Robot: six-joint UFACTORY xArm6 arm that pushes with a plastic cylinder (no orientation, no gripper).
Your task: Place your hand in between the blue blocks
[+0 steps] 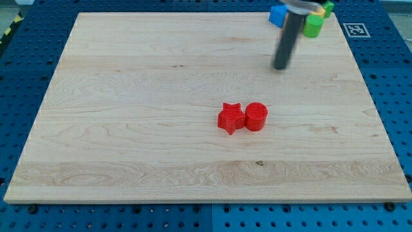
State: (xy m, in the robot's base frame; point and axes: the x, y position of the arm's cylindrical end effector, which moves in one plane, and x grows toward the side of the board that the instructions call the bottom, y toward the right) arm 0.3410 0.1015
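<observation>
One blue block shows at the view's top right, partly hidden behind my rod; its shape is unclear. No second blue block is visible. My tip rests on the wooden board, about midway between the blue block and the red blocks. The rod rises from the tip toward the view's top edge.
A red star and a red cylinder sit touching near the board's middle. Two green blocks and a yellow one cluster at the top right. Blue pegboard surrounds the board.
</observation>
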